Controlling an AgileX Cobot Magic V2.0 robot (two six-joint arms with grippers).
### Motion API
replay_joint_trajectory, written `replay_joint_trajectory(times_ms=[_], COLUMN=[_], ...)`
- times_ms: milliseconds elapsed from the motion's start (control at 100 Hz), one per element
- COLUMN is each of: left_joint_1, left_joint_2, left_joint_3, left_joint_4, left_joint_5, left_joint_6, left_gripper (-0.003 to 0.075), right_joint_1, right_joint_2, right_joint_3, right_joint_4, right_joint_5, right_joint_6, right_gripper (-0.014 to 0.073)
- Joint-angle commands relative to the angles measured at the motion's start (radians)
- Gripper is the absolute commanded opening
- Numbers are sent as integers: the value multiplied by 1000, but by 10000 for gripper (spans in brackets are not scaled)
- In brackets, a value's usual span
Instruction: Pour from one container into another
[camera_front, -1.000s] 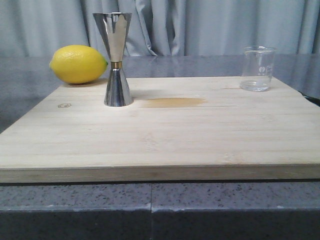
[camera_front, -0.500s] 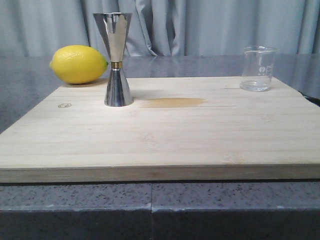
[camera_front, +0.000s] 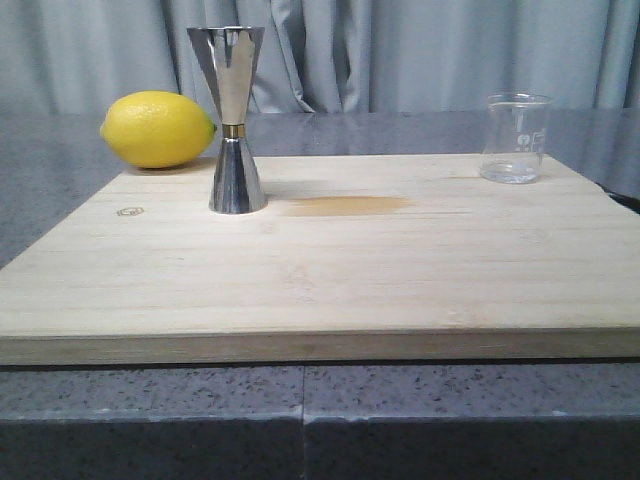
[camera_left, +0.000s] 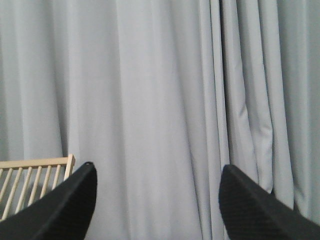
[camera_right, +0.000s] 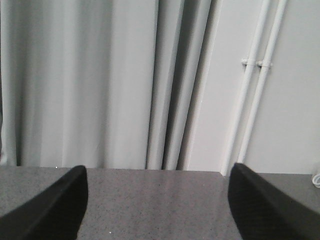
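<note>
The small clear glass beaker (camera_front: 515, 138) stands upright at the back right of the wooden board (camera_front: 330, 270), a little clear liquid in its bottom. The tall steel jigger (camera_front: 234, 120) with a gold waist band stands upright at the board's back left. Neither arm shows in the front view. My left gripper (camera_left: 156, 200) is open, its black fingers wide apart with only grey curtain between them. My right gripper (camera_right: 157, 202) is open too, over bare grey countertop. Neither wrist view shows the beaker or the jigger.
A yellow lemon (camera_front: 158, 129) lies on the board's back left corner, close to the jigger. A tan stain (camera_front: 348, 205) marks the board near its middle. A wooden rack (camera_left: 31, 177) shows in the left wrist view. White pipes (camera_right: 255, 80) run down the wall.
</note>
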Motion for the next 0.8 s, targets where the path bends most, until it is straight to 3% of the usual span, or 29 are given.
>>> replay_joint_trajectory(times_ms=[0, 150, 390, 790], left_joint_1=[2, 2, 2, 0], left_joint_2=[-49, -141, -309, -464], left_joint_3=[-1, 115, 340, 480], left_joint_4=[49, 179, 177, 177], left_joint_5=[-7, -10, -18, -16], left_joint_6=[-86, -204, -259, -260], left_gripper=[483, 483, 483, 441], right_joint_1=[0, 0, 0, 0], right_joint_2=[-17, -53, -156, -290], right_joint_3=[-37, -37, 22, 197], right_joint_4=[-33, -22, -8, 34], right_joint_5=[-15, -9, -37, -173], right_joint_6=[0, 0, -43, -48], right_gripper=[533, 533, 532, 531])
